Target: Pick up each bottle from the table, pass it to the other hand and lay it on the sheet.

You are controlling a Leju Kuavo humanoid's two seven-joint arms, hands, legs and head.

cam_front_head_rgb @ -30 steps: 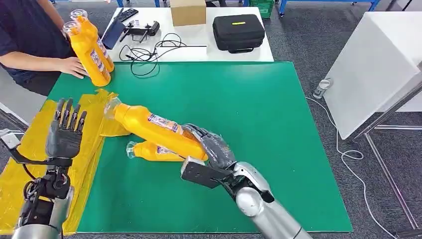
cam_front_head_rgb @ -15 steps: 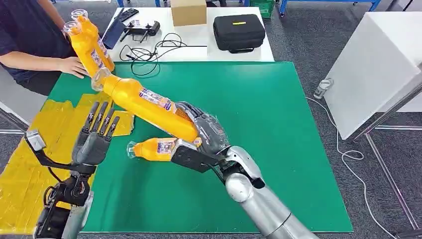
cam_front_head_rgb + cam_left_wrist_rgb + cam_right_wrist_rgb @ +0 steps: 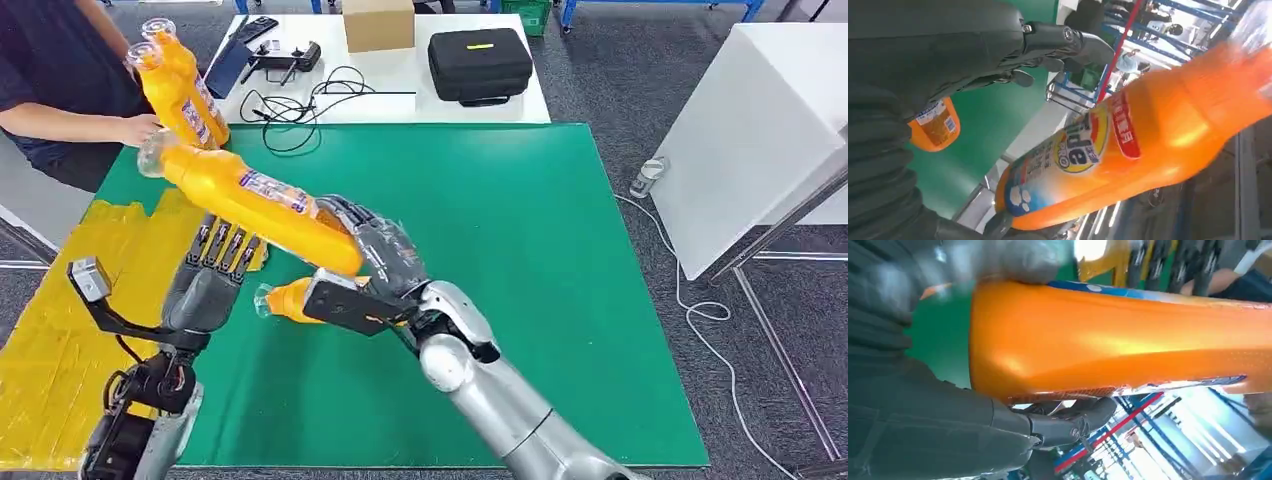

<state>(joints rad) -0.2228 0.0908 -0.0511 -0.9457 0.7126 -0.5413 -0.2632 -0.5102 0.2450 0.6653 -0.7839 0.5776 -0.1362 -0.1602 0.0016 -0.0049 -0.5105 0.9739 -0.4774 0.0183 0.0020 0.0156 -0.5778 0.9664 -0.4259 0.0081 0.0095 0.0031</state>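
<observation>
My right hand [image 3: 385,262] grips the base of a large orange bottle [image 3: 250,200] and holds it tilted in the air, clear cap pointing to the far left. The same bottle [image 3: 1123,340] lies across the palm of that hand [image 3: 948,430] in the right wrist view. My left hand [image 3: 213,272] is open with fingers straight, just under and behind the bottle's middle; I cannot tell whether it touches. Past its spread fingers [image 3: 1048,37], the left wrist view has the labelled bottle [image 3: 1128,150] close by. A second orange bottle [image 3: 285,300] lies on the green mat [image 3: 520,260], partly hidden.
The yellow sheet [image 3: 60,330] covers the table's left side beside the mat. At the far left a person's hand [image 3: 135,128] steadies two upright orange bottles [image 3: 180,90]. Behind the mat are cables, a black case [image 3: 480,62] and a cardboard box [image 3: 378,24].
My right hand has lifted the bottle and carried it left and farther away. My left hand has moved right, coming in under the bottle. The second bottle has stayed on the mat.
</observation>
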